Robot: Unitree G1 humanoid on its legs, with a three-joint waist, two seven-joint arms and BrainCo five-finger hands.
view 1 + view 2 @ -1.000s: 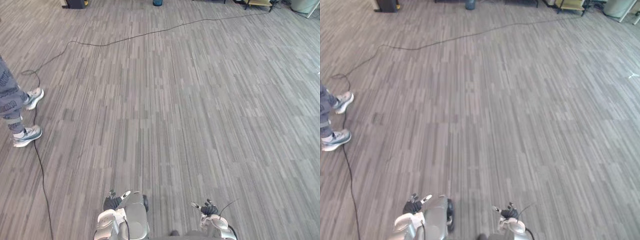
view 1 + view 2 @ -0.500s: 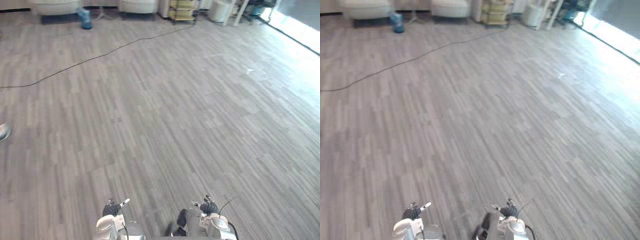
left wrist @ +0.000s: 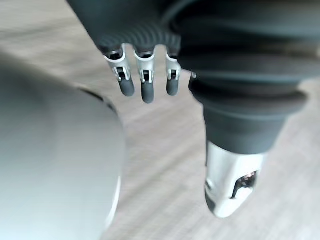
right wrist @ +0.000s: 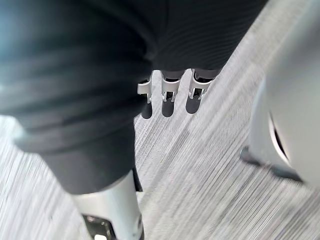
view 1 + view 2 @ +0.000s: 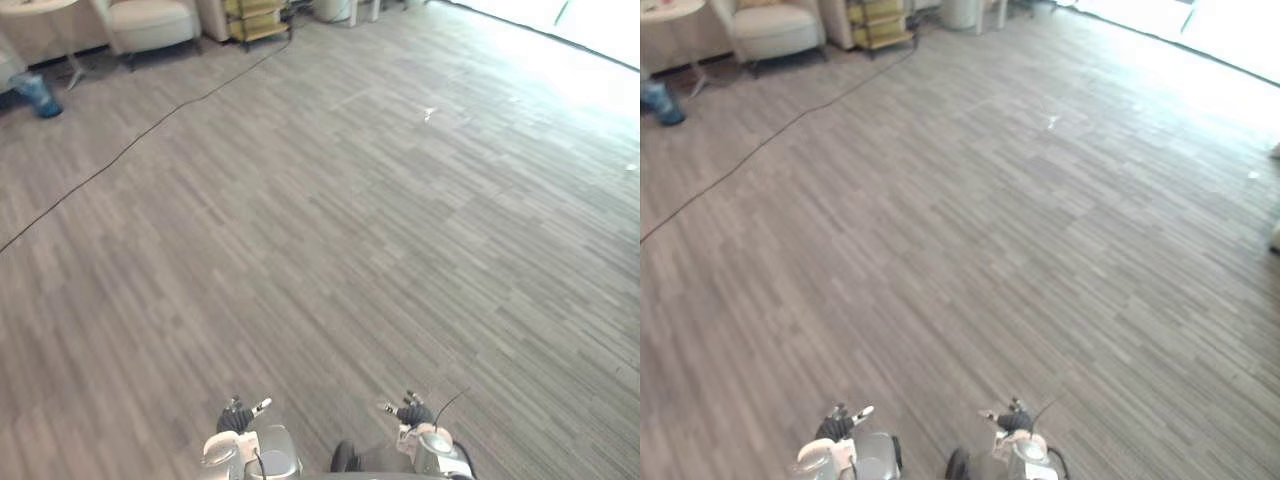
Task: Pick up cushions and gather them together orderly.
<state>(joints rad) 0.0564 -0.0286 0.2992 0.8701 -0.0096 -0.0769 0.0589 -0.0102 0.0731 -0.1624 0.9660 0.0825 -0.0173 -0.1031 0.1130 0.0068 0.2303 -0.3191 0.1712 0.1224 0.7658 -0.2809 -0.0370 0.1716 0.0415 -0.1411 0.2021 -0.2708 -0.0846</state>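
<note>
view swung right from a second earlier: armchair (image 5: 150,20) now far left. left hand (image 5: 236,418) and right hand (image 5: 408,412) hung empty near the floor (image 5: 330,220), fingers apart; cushions could not be located, search judged unfinished.

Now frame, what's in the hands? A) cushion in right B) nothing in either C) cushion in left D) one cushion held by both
B: the left hand and right hand both show straight fingers over the floor, with nothing between fingers and thumb.
</note>
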